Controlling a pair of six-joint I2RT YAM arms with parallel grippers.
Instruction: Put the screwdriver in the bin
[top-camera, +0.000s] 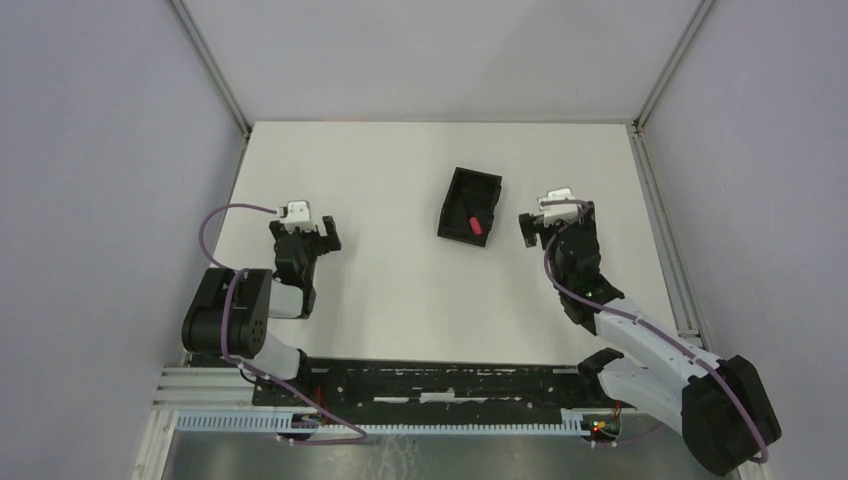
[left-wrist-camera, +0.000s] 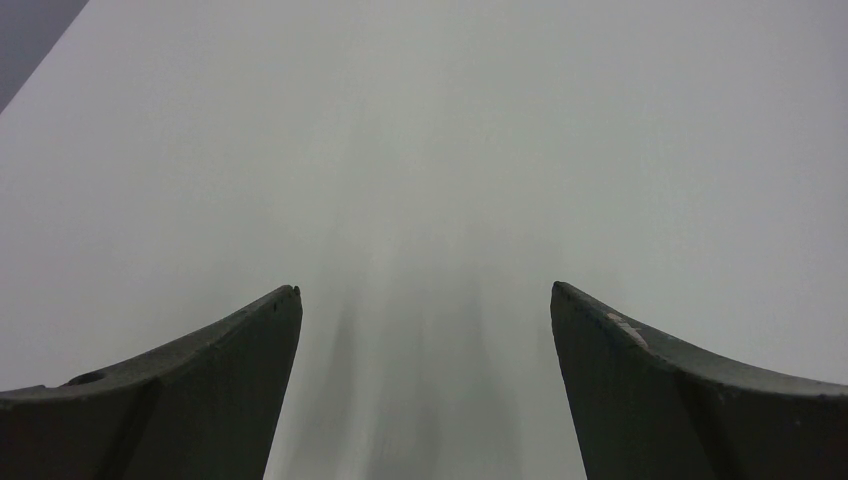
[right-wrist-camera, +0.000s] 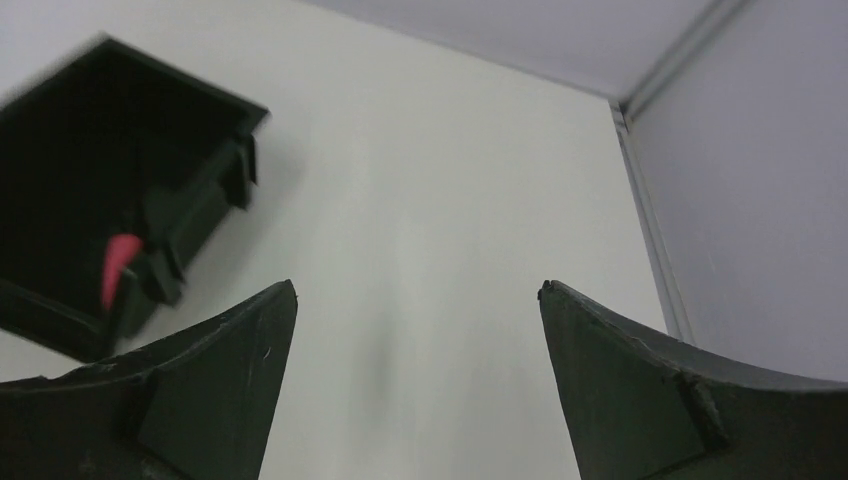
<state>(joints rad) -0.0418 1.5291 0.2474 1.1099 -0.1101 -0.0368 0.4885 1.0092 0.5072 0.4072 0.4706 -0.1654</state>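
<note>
The black bin sits at the middle right of the white table, and the red-handled screwdriver lies inside it near its front wall. In the right wrist view the bin is at the upper left, with the red handle showing inside it. My right gripper hovers just right of the bin, open, nothing between its fingers. My left gripper stands open over bare table at the left; its fingertips frame only white surface.
Grey walls with aluminium corner posts close in the table on three sides. A metal rail runs along the table's right edge, close to my right gripper. The black mounting rail lies along the near edge.
</note>
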